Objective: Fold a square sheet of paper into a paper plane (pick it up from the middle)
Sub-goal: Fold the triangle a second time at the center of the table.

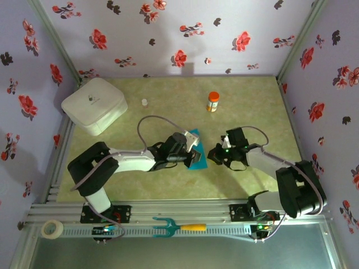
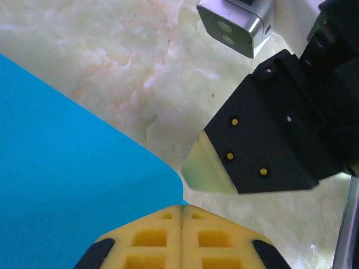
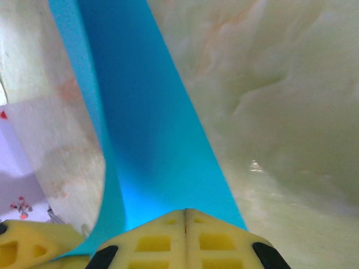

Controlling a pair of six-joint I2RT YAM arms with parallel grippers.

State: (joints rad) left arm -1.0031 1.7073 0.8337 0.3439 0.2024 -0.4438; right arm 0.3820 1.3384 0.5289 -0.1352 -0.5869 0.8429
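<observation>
The green marbled worktop (image 1: 168, 185) carries both arms, the left arm (image 1: 129, 159) and the right arm (image 1: 280, 168) bent inward so that they meet near its middle. A white rounded box (image 1: 93, 105) sits at the far left corner. The teal-blue sheet of paper (image 1: 198, 161) (image 2: 61, 190) (image 3: 151, 129) lies mid-worktop between the two hands, one edge lifted in a fold. The left hand (image 1: 192, 152) (image 2: 181, 216) has its yellow pads pressed together, a corner of the sheet touching their tips. The right hand (image 1: 215, 153) (image 3: 185, 218) is likewise fully closed, the paper running right up to its tips. Whether either hand actually pinches the sheet I cannot tell. On the near rail lie a teal pronged tool (image 1: 171, 227) and a tape roll (image 1: 53, 228). An orange bottle (image 1: 213, 102) and a small white cap (image 1: 145, 102) stand farther back.
</observation>
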